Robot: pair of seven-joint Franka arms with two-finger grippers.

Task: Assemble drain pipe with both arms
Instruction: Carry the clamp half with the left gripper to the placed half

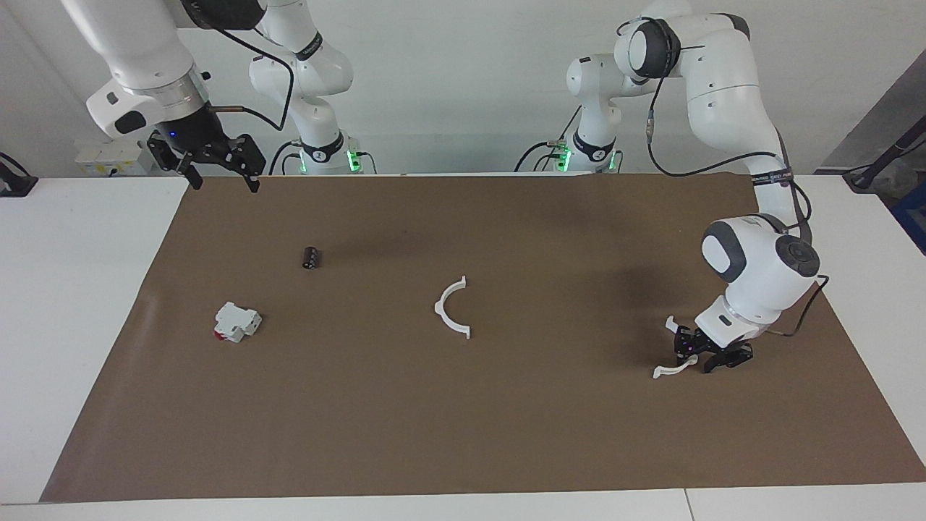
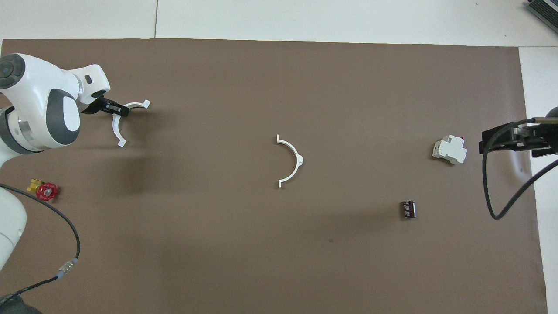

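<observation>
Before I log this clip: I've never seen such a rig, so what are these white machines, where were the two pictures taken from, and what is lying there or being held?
These are two white jointed robot arms with black two-finger ends. One picture faces them across the table; the other looks down from above their end.

On the brown mat lie a thin white plastic half-ring in the middle, a small black cylinder and a boxy white block with a red end.

The left gripper is low at a second white half-ring; whether its fingers grip it is unclear. The right gripper waits, raised, open.

1 half-ring mid-mat, block and cylinder toward the right arm's end, cylinder nearer the robots, 2nd half-ring toward the left arm's end
</observation>
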